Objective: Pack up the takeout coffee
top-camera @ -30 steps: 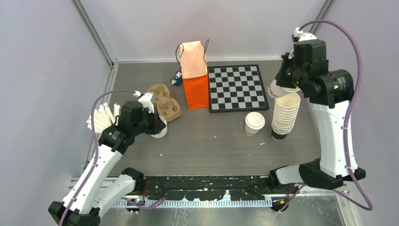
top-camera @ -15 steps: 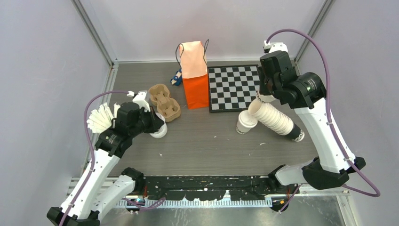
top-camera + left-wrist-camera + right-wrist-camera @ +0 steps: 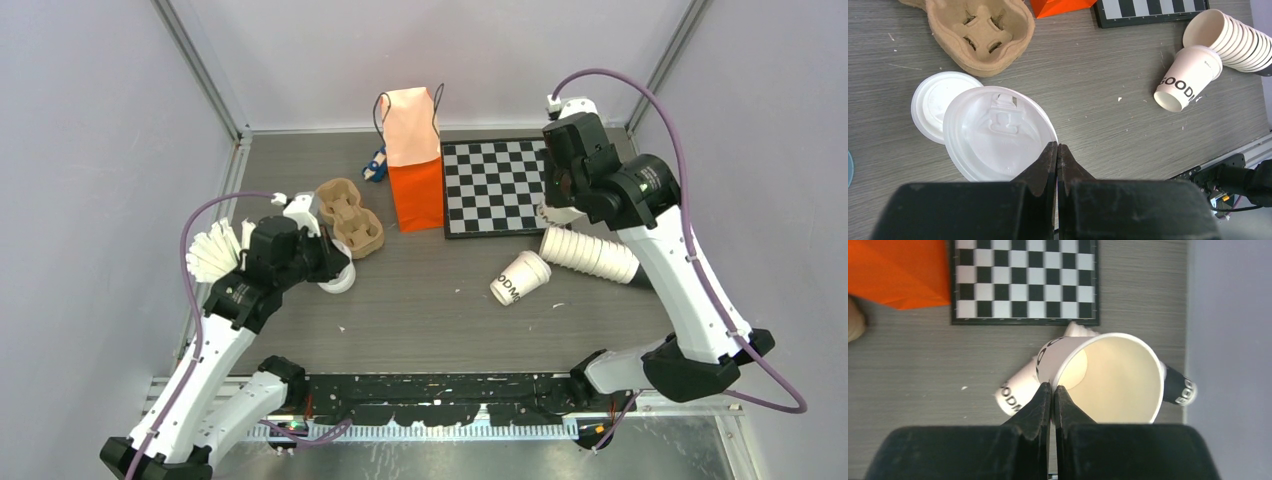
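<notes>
The takeout coffee (image 3: 520, 277), a small white cup with a lid, lies on its side on the table. It also shows in the left wrist view (image 3: 1188, 80) and the right wrist view (image 3: 1015, 390). My right gripper (image 3: 557, 205) is above and behind it, shut on the rim of a lidless white cup (image 3: 1103, 377); the fingertips (image 3: 1045, 390) pinch the cup wall. My left gripper (image 3: 1057, 145) is shut on the edge of a loose white lid (image 3: 998, 132), far left of the coffee. The orange paper bag (image 3: 415, 160) stands upright at the back.
The stack of lidless cups (image 3: 590, 255) lies toppled right of the coffee. A chessboard (image 3: 500, 185) lies right of the bag. A cardboard cup carrier (image 3: 350, 215) and a second lid (image 3: 933, 102) are near my left gripper. A white fan of items (image 3: 212, 252) is at the left edge.
My right arm swung left and down with its cup. The cup stack fell from upright onto its side. The lidded coffee tipped over and shifted left. The left arm barely moved.
</notes>
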Tool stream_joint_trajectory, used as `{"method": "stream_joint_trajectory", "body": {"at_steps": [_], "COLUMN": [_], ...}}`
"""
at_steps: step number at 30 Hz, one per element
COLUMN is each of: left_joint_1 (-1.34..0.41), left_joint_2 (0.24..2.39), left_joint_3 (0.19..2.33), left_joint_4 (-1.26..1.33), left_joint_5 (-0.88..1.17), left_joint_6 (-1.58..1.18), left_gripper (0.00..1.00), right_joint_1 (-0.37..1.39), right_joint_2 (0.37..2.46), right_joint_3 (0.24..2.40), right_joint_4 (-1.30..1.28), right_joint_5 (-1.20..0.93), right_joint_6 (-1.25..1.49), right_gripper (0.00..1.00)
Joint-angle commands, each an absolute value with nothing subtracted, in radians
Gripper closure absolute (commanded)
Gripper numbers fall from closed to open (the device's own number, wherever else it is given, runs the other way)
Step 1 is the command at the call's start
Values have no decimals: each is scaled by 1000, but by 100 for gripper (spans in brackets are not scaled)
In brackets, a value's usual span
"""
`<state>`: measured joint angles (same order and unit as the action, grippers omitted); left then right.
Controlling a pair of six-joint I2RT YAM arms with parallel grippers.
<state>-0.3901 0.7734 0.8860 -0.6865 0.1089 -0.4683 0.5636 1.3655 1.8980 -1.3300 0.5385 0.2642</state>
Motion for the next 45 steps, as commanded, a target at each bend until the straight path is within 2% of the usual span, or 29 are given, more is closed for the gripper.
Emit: {"method": "stream_joint_trajectory", "body": {"at_steps": [1,7,11,19,20,24,28,37,40,45], "left_joint_1": [-385,-385,-385,-385,-384,-385,-385,-385,-385,-385], "left_joint_2": [752,752,736,708,703,690,675,676,671,663], "left_joint_3": [933,957,966,930,928,923,912,895,891,874], "left_joint_4": [-669,-690,-703,-716,-718,-728,-727,-708,-699,-690], "left_joint_5": [103,92,94,124,124,123,118,141,148,169], "left_joint_6": [-464,-471,-479,-483,-481,-477,-468,-443,-431,-410], "left_gripper": [100,100,100,100,100,100,100,100,100,100], "right_joint_1": [626,813,910,1085,1092,1095,1095,1063,1002,837], "right_joint_2": [1326,1295,1353,1636,1664,1714,1680,1568,1536,1531], "right_joint_3": [1818,1501,1355,1397,1415,1466,1489,1552,1555,1518], "right_joint_4": [-1161,-859,-697,-726,-751,-836,-897,-1042,-1074,-1161], "right_joint_5": [336,231,210,347,363,423,482,635,685,884], "right_joint_6": [248,239,249,231,241,309,377,490,531,633], "right_gripper": [92,92,92,87,85,63,48,30,26,21]}}
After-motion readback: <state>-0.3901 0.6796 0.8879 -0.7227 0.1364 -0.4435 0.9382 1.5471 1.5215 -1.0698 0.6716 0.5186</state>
